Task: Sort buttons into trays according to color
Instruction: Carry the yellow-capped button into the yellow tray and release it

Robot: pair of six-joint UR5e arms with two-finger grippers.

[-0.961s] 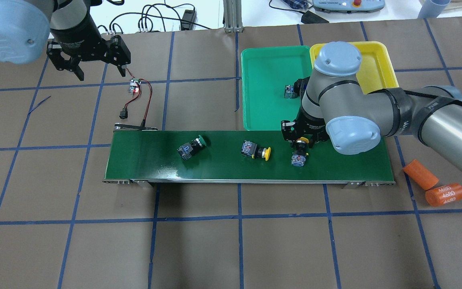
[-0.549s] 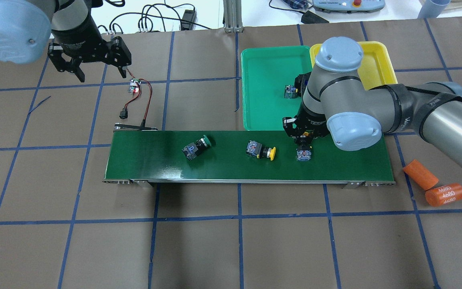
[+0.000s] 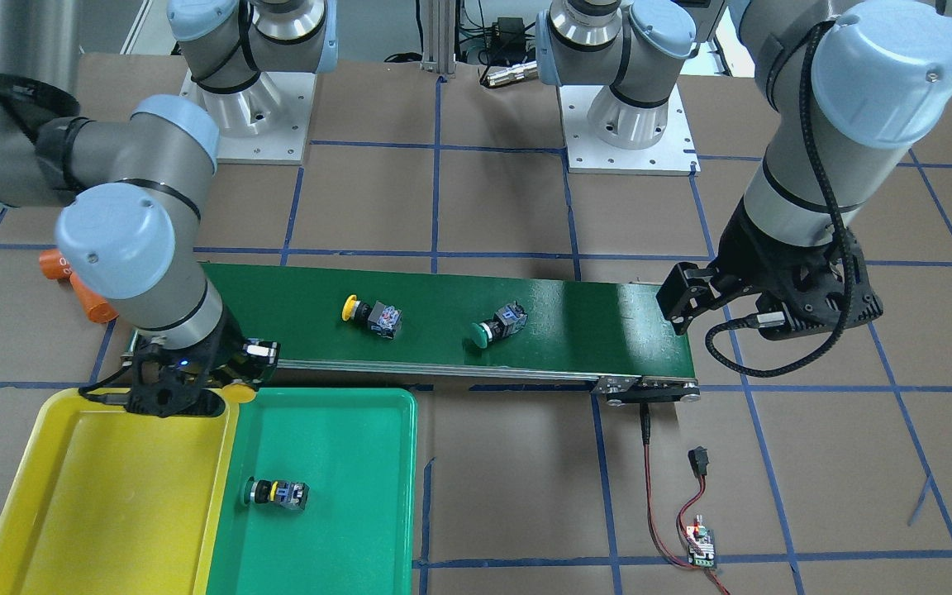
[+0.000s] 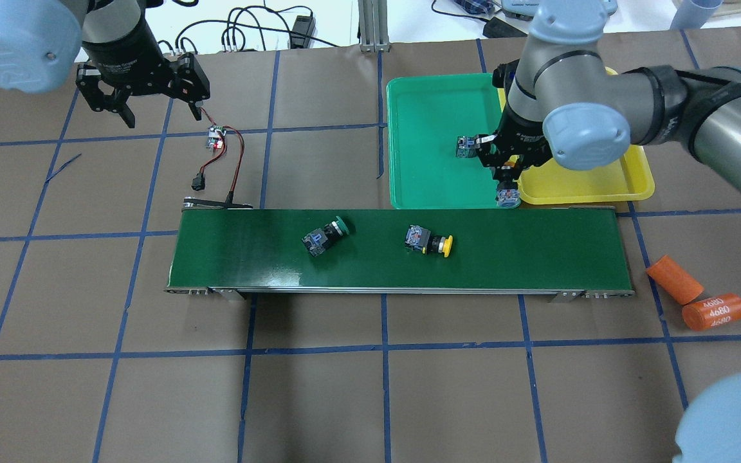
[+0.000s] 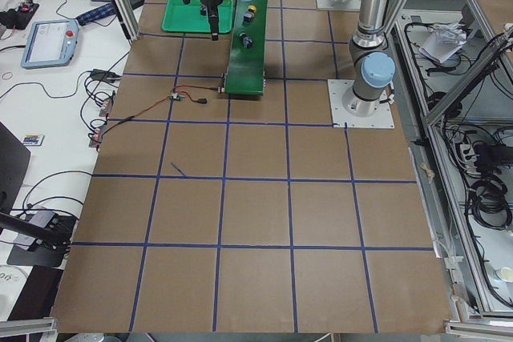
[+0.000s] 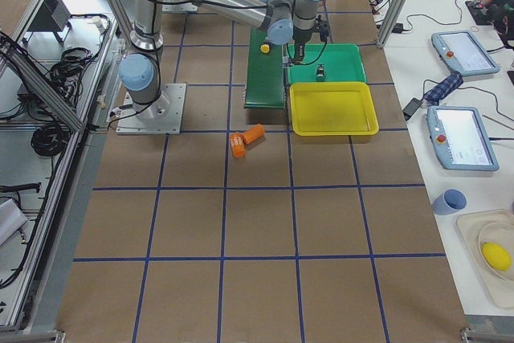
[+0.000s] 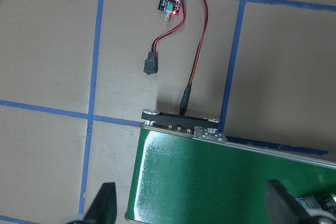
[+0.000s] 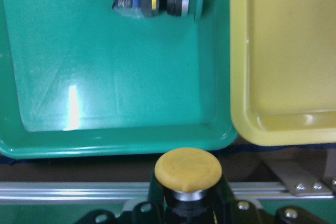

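Right gripper [image 4: 507,173] pinches 1 yellow button [image 8: 188,169] at the near edge where green tray [image 4: 428,96] meets yellow tray [image 4: 602,186]. Left gripper [image 4: 163,114] hangs spread wide past the belt [image 4: 538,251]. 1 green button [image 3: 276,492] lies in the green tray.

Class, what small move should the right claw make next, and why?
Probably move across over the yellow tray before opening. The right claw holds a yellow button just outside the trays' rims, nearer the green tray corner than the yellow one.
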